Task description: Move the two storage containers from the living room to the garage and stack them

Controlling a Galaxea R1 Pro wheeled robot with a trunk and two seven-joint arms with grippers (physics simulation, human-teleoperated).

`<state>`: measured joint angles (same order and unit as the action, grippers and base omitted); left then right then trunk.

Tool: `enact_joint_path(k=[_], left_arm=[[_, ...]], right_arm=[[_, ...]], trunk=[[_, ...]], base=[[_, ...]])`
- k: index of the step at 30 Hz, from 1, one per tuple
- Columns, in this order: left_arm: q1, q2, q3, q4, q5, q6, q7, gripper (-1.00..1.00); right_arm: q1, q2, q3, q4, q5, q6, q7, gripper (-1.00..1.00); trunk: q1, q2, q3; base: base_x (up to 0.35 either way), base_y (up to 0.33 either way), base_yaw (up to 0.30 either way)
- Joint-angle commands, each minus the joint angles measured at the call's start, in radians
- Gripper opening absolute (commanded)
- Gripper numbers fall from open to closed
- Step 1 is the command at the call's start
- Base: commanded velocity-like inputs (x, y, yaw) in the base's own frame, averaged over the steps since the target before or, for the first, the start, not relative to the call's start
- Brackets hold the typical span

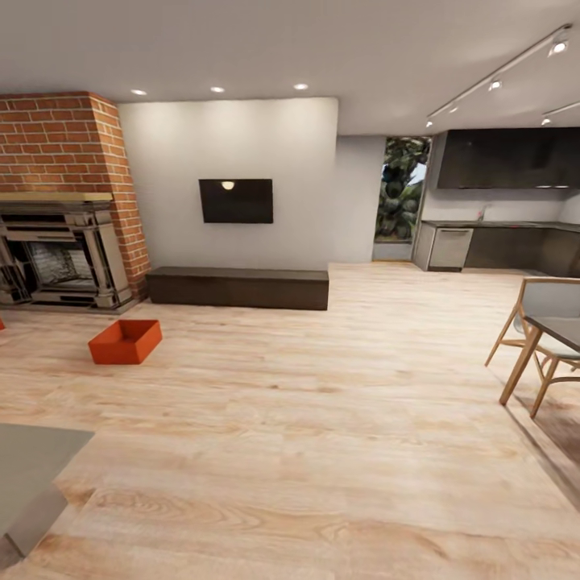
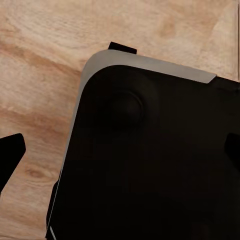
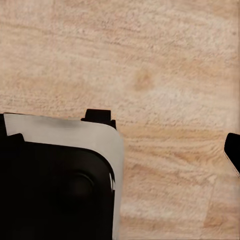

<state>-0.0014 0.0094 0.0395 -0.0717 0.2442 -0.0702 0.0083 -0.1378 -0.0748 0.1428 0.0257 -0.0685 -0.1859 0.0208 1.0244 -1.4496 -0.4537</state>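
Ahead, living room spreading across my head view: light plank floor (image 1: 322, 451), brick fireplace (image 1: 60, 242) sitting at upper left of frame. One orange-red storage container (image 1: 125, 341) resting open-topped on planks at left of frame, just below fireplace, near dark low bench (image 1: 238, 287). Sliver of orange (image 1: 2, 325) peeking in at left edge; cannot tell what. Wooden chair (image 1: 536, 338) standing at right. Both wrist views looking down at planks and my dark base (image 2: 150, 160). My left pincer (image 2: 120, 150) and right pincer: black fingertips showing at frame edges, standing apart, holding nothing.
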Motion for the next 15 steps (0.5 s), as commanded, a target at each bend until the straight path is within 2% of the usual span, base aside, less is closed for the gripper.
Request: enact_joint_path(k=[1,15], left_arm=[[0.000,0.000,0.003,0.000,0.001,-0.002,0.001,1.00],[0.000,-0.002,0.002,0.000,0.001,-0.002,0.001,1.00]], right_arm=[[-0.001,0.000,0.007,0.003,-0.007,-0.006,0.002,1.00],[-0.002,0.006,0.004,0.003,-0.008,-0.003,0.002,1.00]], trunk=[[0.001,0.000,-0.001],[0.001,0.000,-0.001]], base=[[0.323,0.000,0.000],[0.323,0.000,0.000]])
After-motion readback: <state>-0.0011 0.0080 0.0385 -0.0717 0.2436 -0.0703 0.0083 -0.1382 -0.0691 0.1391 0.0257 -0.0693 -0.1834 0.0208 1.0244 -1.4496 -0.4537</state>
